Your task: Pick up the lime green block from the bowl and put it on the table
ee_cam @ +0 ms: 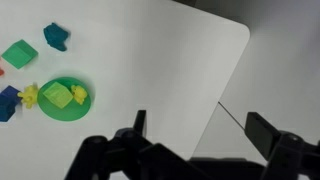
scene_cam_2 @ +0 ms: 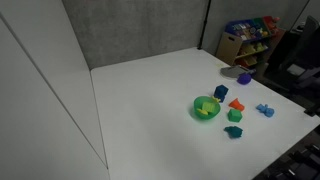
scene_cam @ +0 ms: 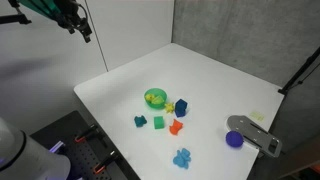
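Note:
The bright green bowl [scene_cam: 155, 97] stands near the middle of the white table [scene_cam: 120, 85]; it also shows in an exterior view [scene_cam_2: 206, 108] and in the wrist view [ee_cam: 65, 100]. The lime green block [ee_cam: 57, 96] lies inside it, next to a small yellow piece [ee_cam: 79, 94]. My gripper [scene_cam: 80, 22] hangs high above the table's left edge, well away from the bowl. In the wrist view its two dark fingers [ee_cam: 203, 128] are wide apart with nothing between them, over the table's edge.
Toy blocks lie around the bowl: yellow [scene_cam: 170, 106], dark blue [scene_cam: 182, 106], teal [scene_cam: 141, 121], green [scene_cam: 158, 123], orange [scene_cam: 176, 127], light blue [scene_cam: 181, 157]. A purple round piece [scene_cam: 234, 139] and a grey object [scene_cam: 255, 133] sit near the table's edge.

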Controlling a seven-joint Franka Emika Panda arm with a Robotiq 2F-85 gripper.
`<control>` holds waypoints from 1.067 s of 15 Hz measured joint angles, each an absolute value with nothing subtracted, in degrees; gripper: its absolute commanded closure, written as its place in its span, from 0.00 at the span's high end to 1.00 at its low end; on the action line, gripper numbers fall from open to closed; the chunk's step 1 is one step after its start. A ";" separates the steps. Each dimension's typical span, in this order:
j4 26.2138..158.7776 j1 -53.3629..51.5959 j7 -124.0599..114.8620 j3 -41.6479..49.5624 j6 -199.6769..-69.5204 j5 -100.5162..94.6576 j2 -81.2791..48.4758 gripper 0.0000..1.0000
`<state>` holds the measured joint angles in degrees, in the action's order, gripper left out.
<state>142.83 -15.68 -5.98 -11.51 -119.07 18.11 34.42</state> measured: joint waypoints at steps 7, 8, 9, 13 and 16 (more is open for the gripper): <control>142.70 -15.55 -5.98 -11.49 -119.04 18.11 34.18 1.00; 142.51 -15.21 -5.98 -11.45 -119.04 18.03 33.85 1.00; 142.11 -14.66 -5.98 -11.41 -119.04 17.87 33.31 1.00; 138.73 -11.33 -6.04 -11.23 -119.04 15.62 29.11 1.00; 135.34 -8.75 -6.44 -10.90 -119.07 13.58 24.06 1.00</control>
<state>135.34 -8.75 -6.44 -10.90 -119.07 13.58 24.06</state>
